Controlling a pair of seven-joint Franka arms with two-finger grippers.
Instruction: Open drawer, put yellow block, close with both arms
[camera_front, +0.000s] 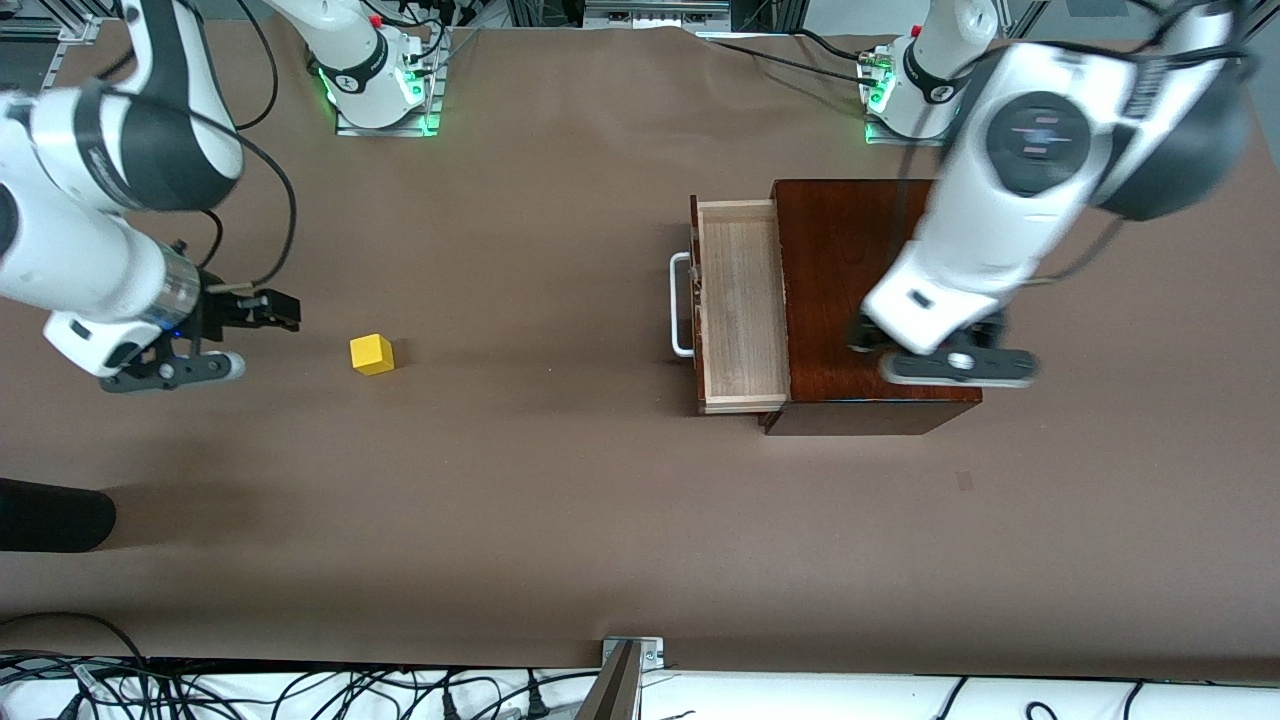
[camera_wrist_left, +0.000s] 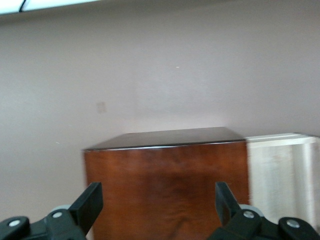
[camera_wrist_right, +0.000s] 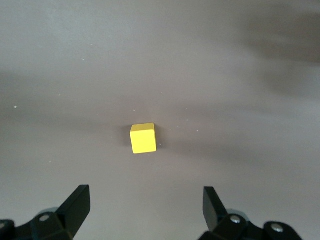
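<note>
The drawer (camera_front: 740, 300) stands pulled out of the dark mahogany box (camera_front: 850, 240), its pale wood tray empty and its white handle (camera_front: 680, 305) toward the right arm's end. The yellow block (camera_front: 372, 354) sits on the table toward the right arm's end. My right gripper (camera_front: 250, 335) is open, high above the table beside the block on the side away from the drawer. In the right wrist view the block (camera_wrist_right: 143, 138) lies ahead of the open gripper (camera_wrist_right: 145, 197). My left gripper (camera_front: 945, 362) is open over the box top, which also shows in the left wrist view (camera_wrist_left: 165, 170) under the gripper (camera_wrist_left: 157, 195).
A black object (camera_front: 50, 515) reaches in at the table's edge at the right arm's end, nearer the front camera. Cables and a metal bracket (camera_front: 630, 655) run along the near edge. Brown table (camera_front: 560, 480) lies between block and drawer.
</note>
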